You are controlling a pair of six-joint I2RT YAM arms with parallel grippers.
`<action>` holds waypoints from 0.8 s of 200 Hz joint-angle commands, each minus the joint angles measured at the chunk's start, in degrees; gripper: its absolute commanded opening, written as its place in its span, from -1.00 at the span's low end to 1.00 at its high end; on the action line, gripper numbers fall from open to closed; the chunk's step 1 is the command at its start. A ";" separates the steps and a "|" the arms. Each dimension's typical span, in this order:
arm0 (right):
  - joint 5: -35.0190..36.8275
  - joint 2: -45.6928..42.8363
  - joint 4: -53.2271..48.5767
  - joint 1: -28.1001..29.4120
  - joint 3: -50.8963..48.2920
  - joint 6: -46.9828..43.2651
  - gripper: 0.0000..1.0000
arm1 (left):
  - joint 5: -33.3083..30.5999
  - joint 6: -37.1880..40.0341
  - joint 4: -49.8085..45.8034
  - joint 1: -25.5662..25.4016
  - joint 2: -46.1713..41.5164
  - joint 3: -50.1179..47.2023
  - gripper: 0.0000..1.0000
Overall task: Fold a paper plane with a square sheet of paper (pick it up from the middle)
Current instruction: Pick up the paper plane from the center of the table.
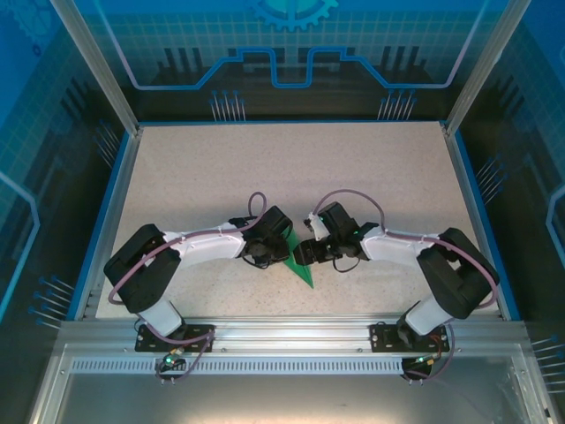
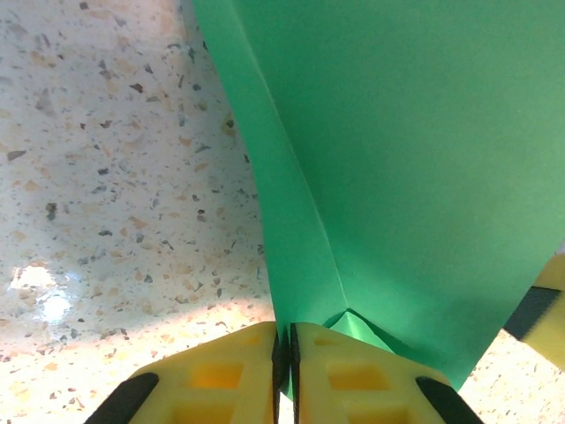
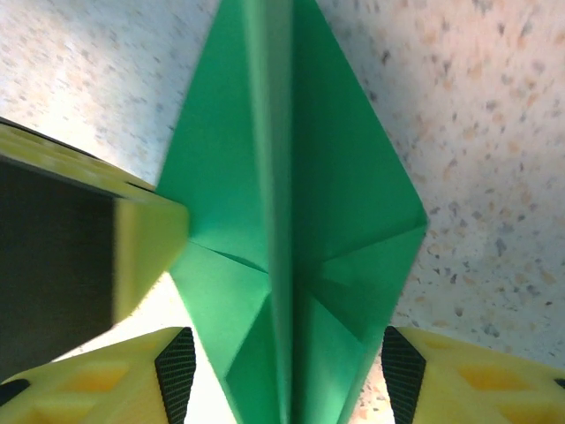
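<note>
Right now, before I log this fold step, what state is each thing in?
paper plane, folded into a creased, pointed shape with a ridge down its middle.
left gripper, jaws shut on a fold of the paper plane.
right gripper, jaws open, one on each side of the paper plane.

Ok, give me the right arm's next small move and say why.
Probably close the right gripper on the folded green paper. Its jaws stand open on either side of the paper's layered centre crease, while the left gripper is shut on a flap of the paper and steadies it. Pinching there should sharpen the crease.
</note>
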 commanded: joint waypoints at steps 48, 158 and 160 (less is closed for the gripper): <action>-1.11 0.71 -0.29 3.94 0.76 -1.28 0.11 | -0.46 0.98 0.33 0.06 -1.03 -0.39 -0.67; 37.62 3.17 -28.27 9.65 19.26 5.53 -0.88 | -8.30 -1.47 1.13 1.32 -17.26 -7.26 -0.03; 37.72 3.41 -28.64 9.41 19.64 5.82 -0.87 | -8.49 -1.48 1.02 1.43 -17.83 -7.54 -0.02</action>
